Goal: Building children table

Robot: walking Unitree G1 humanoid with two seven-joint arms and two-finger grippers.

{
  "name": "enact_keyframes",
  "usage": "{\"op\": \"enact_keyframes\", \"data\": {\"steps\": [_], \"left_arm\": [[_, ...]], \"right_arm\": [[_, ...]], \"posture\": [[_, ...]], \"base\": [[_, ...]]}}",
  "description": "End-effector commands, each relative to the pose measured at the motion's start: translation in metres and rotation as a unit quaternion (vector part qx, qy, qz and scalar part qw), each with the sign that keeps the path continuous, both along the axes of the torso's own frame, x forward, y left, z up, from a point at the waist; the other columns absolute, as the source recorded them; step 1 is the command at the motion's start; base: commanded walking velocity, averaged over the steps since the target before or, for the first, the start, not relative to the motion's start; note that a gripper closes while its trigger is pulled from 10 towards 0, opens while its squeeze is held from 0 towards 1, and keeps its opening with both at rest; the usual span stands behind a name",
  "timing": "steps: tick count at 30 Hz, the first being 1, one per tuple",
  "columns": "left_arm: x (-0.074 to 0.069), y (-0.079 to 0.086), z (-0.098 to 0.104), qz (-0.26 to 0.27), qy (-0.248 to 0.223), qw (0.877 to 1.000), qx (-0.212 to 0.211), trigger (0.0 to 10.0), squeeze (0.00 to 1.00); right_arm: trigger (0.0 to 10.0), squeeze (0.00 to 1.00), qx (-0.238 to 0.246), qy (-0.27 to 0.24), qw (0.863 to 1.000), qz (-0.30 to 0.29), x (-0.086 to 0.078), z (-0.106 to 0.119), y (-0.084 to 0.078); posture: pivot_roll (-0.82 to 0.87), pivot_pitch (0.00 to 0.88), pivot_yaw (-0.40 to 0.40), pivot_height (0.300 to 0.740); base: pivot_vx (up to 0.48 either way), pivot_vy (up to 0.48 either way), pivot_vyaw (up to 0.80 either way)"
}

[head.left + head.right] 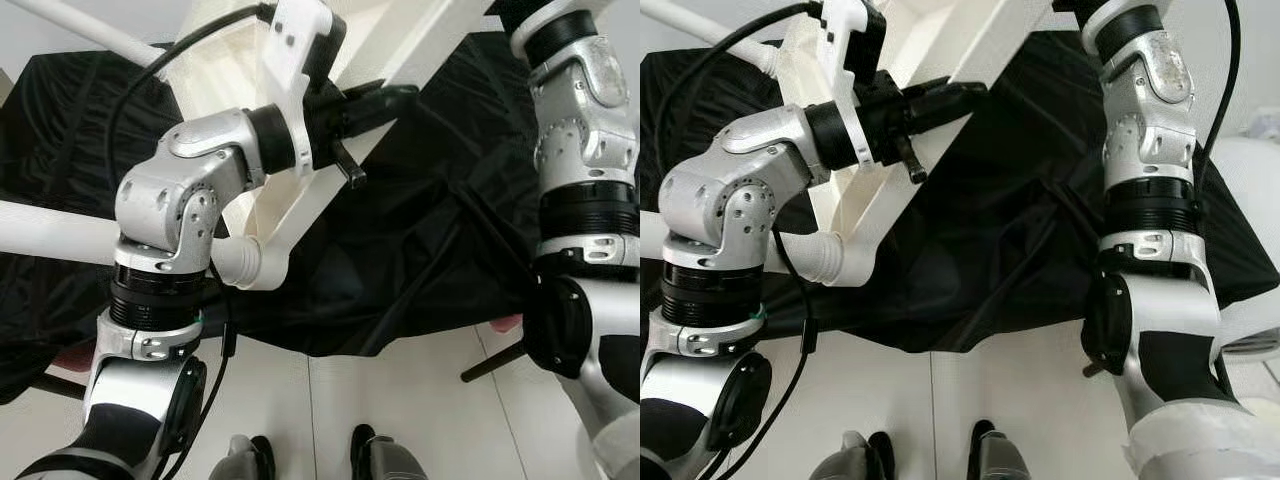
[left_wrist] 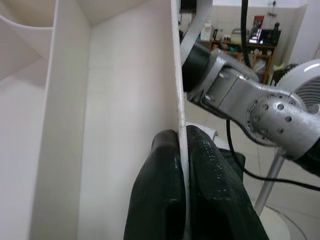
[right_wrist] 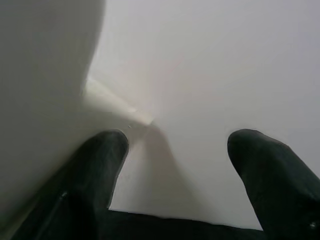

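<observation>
White plastic children's table (image 1: 300,210) held tilted above black cloth (image 1: 420,230).
Left gripper (image 2: 182,150) pinches its thin rib for steadiness; right gripper (image 3: 175,145), fingers spread, braces the panel.

One white table (image 1: 300,215), one black cloth (image 1: 420,250), two silver arms (image 1: 180,200), two robot feet (image 1: 250,458).
</observation>
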State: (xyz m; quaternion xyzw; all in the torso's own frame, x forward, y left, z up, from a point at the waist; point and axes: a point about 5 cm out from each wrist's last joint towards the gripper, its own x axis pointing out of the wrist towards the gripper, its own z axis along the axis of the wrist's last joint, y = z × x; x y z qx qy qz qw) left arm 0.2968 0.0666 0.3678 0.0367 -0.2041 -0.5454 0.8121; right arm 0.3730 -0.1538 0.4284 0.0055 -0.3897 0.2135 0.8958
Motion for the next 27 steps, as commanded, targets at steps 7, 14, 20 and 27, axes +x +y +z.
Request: {"op": "enact_keyframes", "data": {"steps": [7,14,20,27], "left_arm": [[-0.003,0.017,0.016,0.06,-0.026,0.996,-0.053,10.0,0.0],[0.023,0.043,0.006,0.185,0.026,0.971,-0.15,10.0,0.0],[0.034,0.056,-0.008,0.241,0.041,0.957,-0.158,10.0,0.0],[0.038,0.062,-0.029,0.26,0.052,0.958,-0.114,10.0,1.0]], "right_arm": [[10.0,0.0,-0.048,-0.012,0.998,0.041,0.002,0.008,0.026],[10.0,0.0,-0.083,-0.013,0.994,0.065,0.006,0.011,0.043],[10.0,0.0,-0.089,-0.009,0.993,0.072,0.008,0.012,0.047],[10.0,0.0,-0.095,-0.007,0.993,0.075,0.009,0.011,0.053]], "posture": [[-0.12,0.152,-0.005,0.74],[-0.14,0.167,0.004,0.74],[-0.13,0.169,-0.002,0.74],[-0.13,0.167,-0.001,0.74]], "base": [[0.0,0.0,0.0],[0.0,0.0,0.0],[0.0,0.0,0.0],[0.0,0.0,0.0]]}}
